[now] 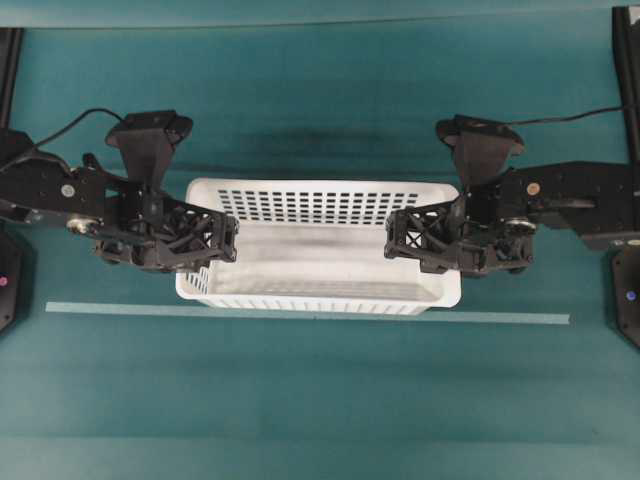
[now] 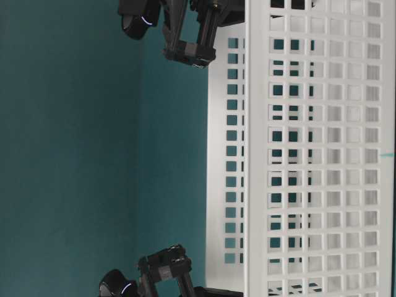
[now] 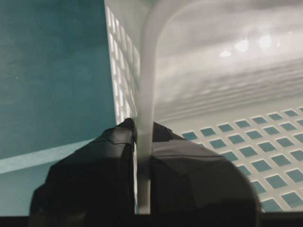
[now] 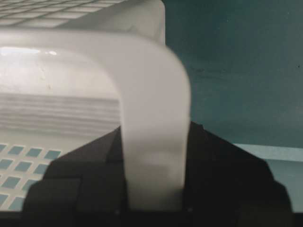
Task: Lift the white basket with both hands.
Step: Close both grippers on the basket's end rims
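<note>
The white basket (image 1: 320, 188) sits in the middle of the teal table, long side facing me, with slotted walls and a smooth floor. My left gripper (image 1: 232, 238) reaches over its left short wall, and in the left wrist view the two black fingers (image 3: 113, 156) press on either side of the thin white rim (image 3: 143, 94). My right gripper (image 1: 392, 240) reaches over the right short wall. In the right wrist view it (image 4: 154, 142) is shut on the broad rounded rim (image 4: 156, 85). The table-level view shows the slotted wall (image 2: 309, 154) up close.
A pale tape strip (image 1: 300, 314) runs across the table just in front of the basket. Flat black plates with a small coloured dot lie at the left edge (image 1: 5, 282) and the right edge (image 1: 628, 297). Black posts stand at the back corners.
</note>
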